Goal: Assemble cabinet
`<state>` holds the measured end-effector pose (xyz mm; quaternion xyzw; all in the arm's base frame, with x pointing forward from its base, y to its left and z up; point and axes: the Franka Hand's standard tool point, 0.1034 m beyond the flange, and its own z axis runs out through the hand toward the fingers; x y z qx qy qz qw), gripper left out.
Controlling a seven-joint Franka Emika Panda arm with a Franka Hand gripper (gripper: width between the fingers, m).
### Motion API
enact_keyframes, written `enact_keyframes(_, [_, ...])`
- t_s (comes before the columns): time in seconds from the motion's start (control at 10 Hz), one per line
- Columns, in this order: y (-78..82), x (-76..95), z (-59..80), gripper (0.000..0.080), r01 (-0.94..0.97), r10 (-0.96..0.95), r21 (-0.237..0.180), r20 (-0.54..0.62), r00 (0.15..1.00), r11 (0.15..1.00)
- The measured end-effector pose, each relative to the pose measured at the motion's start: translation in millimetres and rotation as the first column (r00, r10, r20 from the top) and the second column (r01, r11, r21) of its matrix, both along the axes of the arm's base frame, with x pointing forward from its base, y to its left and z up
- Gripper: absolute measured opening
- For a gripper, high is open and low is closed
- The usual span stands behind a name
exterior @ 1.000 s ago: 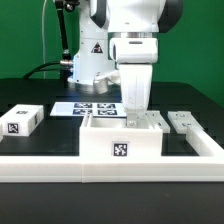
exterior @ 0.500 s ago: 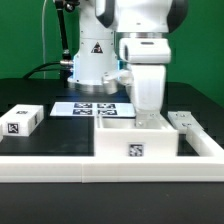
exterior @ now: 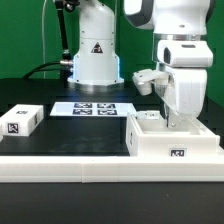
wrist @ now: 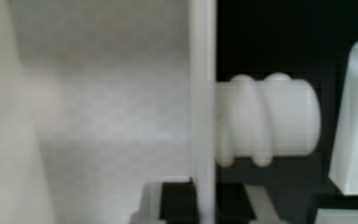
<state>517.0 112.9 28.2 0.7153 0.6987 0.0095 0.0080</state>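
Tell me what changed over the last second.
The cabinet box slid toward the exterior view's right, the gripper moving with it at its wall; no grasp or release shows. The small tagged block and the marker board stayed put.

The black table (exterior: 60,138) carries the marker board (exterior: 92,108) at mid-back, a small tagged white block (exterior: 20,121) at the exterior view's left, and the white cabinet box (exterior: 172,150) at its right.
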Motion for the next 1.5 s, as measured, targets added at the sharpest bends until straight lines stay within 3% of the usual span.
enact_keyframes(0.3, [-0.8,-0.7,-0.6,0.0034,0.013,-0.013,-0.001,-0.003,1.0,1.0])
enact_keyframes(0.4, [-1.2,-0.7,-0.8,0.0264,0.013,-0.013,-0.001,-0.003,1.0,1.0])
enact_keyframes(0.5, [-1.5,-0.7,-0.8,0.0264,0.014,-0.014,-0.001,-0.003,1.0,1.0])
enact_keyframes(0.6, [-1.8,-0.7,-0.9,0.0446,0.014,-0.014,-0.002,-0.004,1.0,1.0])
enact_keyframes(0.7, [-2.0,-0.7,-1.0,0.0446,0.015,-0.015,-0.002,-0.004,1.0,1.0])
enact_keyframes(0.8, [-2.1,-0.7,-1.0,0.063,0.015,-0.015,-0.002,-0.004,1.0,1.0])
enact_keyframes(0.9, [-2.3,-0.7,-1.1,0.0741,0.015,-0.015,-0.002,-0.004,1.0,1.0])
enact_keyframes(1.2, [-2.9,-0.5,-0.9,0.0796,0.017,-0.017,-0.002,-0.004,1.0,1.0])
enact_keyframes(1.3, [-3.8,-0.3,4.7,0.0796,0.017,-0.017,-0.003,0.001,1.0,1.0])
enact_keyframes(1.5, [-0.8,-8.0,29.6,0.0797,0.034,-0.034,-0.012,0.009,0.999,0.999])
